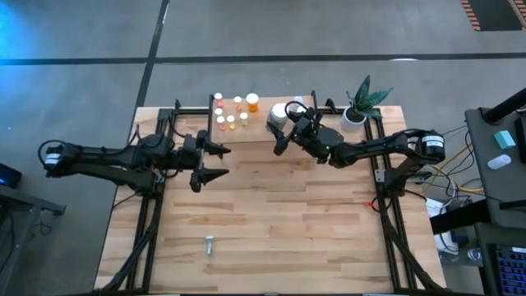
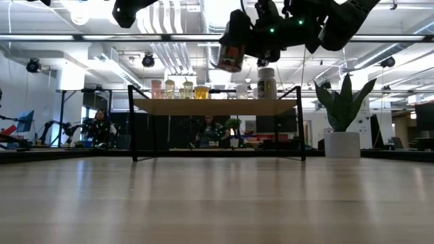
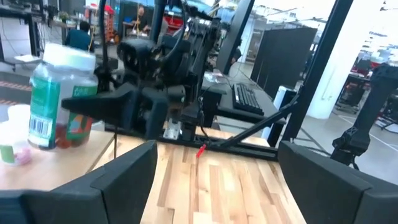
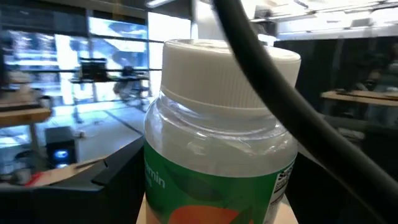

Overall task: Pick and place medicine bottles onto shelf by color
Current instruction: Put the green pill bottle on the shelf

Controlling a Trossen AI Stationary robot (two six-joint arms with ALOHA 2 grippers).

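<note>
Near the shelf (image 2: 210, 106), the right gripper (image 1: 289, 136) clamps a clear bottle (image 4: 217, 162): light, rigid, slippery plastic, best held mid-body. Left gripper (image 1: 215, 162) waits, open.

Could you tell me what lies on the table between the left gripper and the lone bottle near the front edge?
Nothing: the high view shows bare planks between the open left gripper and the lone bottle.

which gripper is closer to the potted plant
Right. The right gripper is at the shelf's near edge, short of the potted plant; the left gripper hangs farther off, over the table's left half.
</note>
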